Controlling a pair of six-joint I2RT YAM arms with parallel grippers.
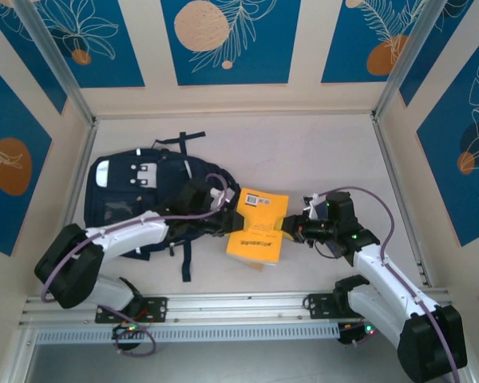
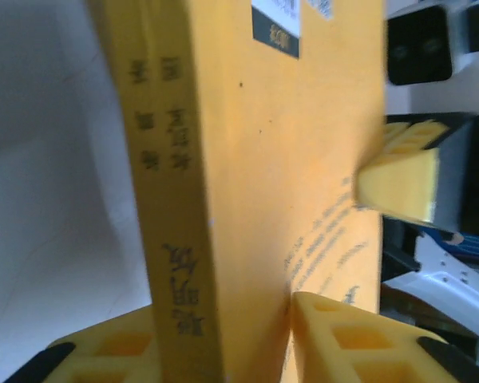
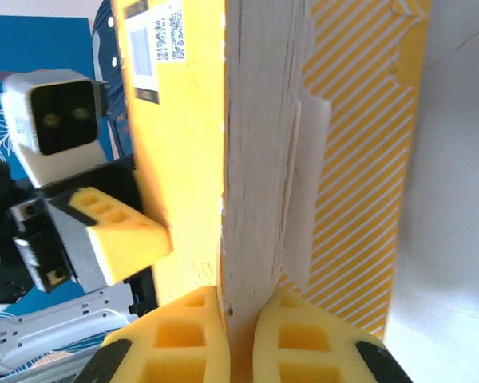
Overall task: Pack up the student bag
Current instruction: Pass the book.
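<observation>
Packing progress: early, by my reading. The yellow book (image 1: 258, 227) is outside the student bag (image 1: 132, 185), and nothing can be seen going into it.
Left gripper (image 1: 227, 212): still closing around the spine end of the yellow book. In its wrist view one pad (image 2: 116, 349) is on the spine side and the other on the cover side, so it looks like a pinch about to close, though the contact is partly hidden.
Right gripper (image 1: 292, 231): pressed together on the book's page edge. Its two pads (image 3: 184, 331) squeeze the block of pages between them.
Yellow book: held by the right gripper, while the left is just closing on it. The cover with the barcode label faces up in the top view, and the book sits above the table (image 1: 319, 152).
Student bag: lies flat on the table, behind the left gripper and partly under the left arm. It is well apart from the right gripper, and its straps trail toward the arm bases.
Bag opening: I cannot tell whether the main compartment is unzipped, because the left arm covers that side.
Done so far: the book is lifted and held by the right gripper while the left closes on it, which looks like a handover or a re-grip.
Left to do: carry the book over behind the left gripper, find or hold open the bag's mouth, and slide the book in. Closing the bag may follow.
</observation>
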